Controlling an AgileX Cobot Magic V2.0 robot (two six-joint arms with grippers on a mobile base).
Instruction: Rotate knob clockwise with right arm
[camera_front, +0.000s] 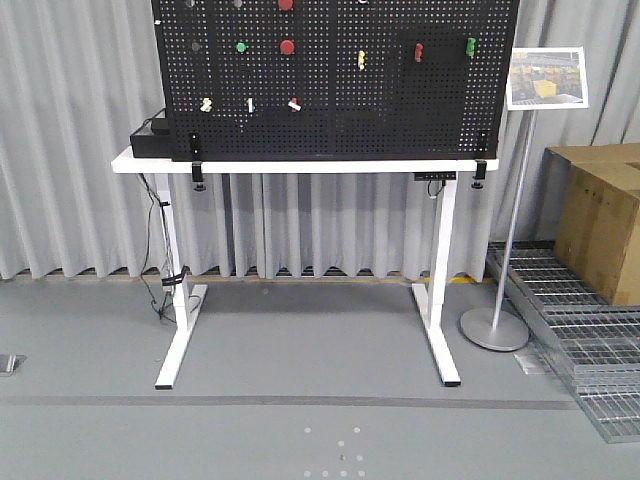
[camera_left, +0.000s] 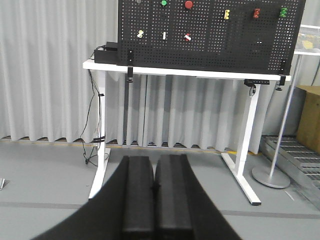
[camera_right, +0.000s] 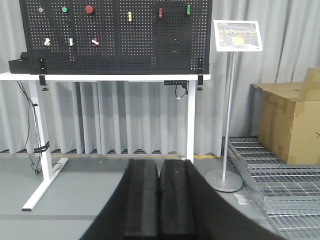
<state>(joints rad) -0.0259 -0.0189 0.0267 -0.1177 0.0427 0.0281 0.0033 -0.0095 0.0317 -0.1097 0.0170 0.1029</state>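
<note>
High on the black pegboard (camera_right: 115, 35), which is standing upright on the white tabletop (camera_right: 100, 77), I am taking the round red knob (camera_right: 89, 9) as the target. The right end effector (camera_right: 159, 200) is sitting with fingers pressed together, gripping nothing; the left end effector (camera_left: 153, 195) likewise. The knob is lying well apart, up and left of the right end effector, its axis pointing out of the board toward the robot. The left arm is looking better aligned; the right will be needing a leftward reach.

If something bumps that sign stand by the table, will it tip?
Probably wobbles first: the sign stand is tall and thin, with a placard on top. Its wide round base looks weighted, so a light nudge likely won't topple it.
</note>
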